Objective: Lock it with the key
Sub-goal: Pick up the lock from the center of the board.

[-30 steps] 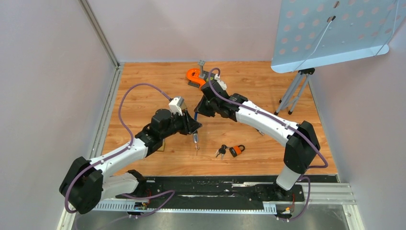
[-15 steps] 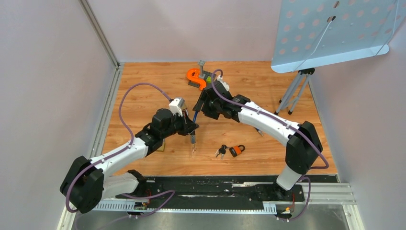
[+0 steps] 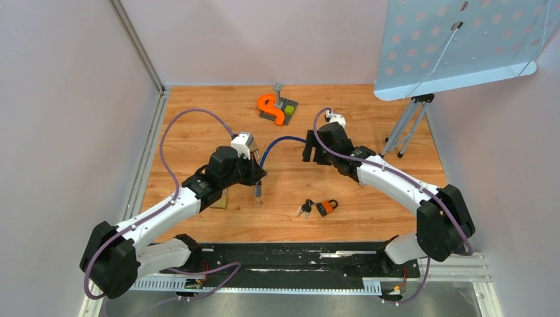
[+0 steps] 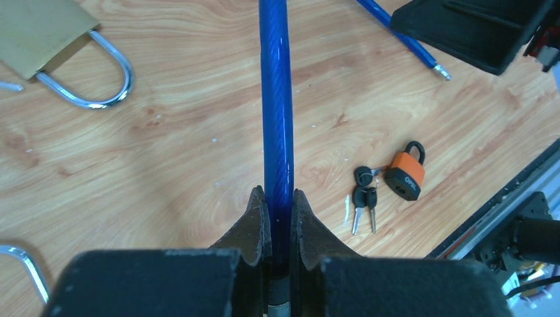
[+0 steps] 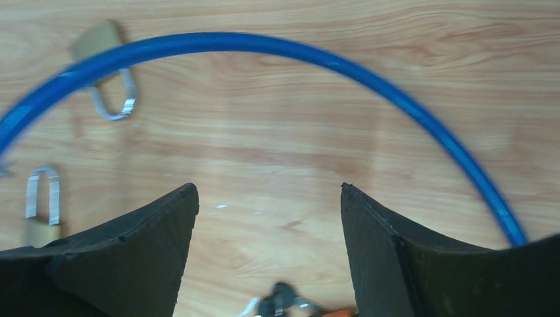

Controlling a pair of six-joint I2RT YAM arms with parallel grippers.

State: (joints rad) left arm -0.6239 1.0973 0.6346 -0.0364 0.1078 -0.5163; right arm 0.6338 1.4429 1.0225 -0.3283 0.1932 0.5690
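The blue cable (image 4: 276,99) is clamped near one end by the left end effector (image 4: 278,198), whose jaws are drawn narrow onto it. From there it is carried up off the desk (image 3: 370,105) in an arc toward the right arm. The right end effector (image 5: 268,187) is held wide with nothing between its jaws — the cable curves past beyond them, not through them. The cable's free metal tip (image 4: 441,70) is seen just beneath that end effector.

The keys (image 4: 364,191) lie on the desk touching the orange padlock (image 4: 404,177), between the two arms and well apart from both end effectors. No key is seated in the padlock.

The step in hand is judged to be the regrasping of the blue cable by the free right arm. The left grip would best be held firm, so that the cable is not swung across the keys. The right jaws should be brought squarely over the blue cable and closed only once it is centred, since a loose cable is easily pushed aside. The brass padlock (image 4: 43,26) is best avoided.
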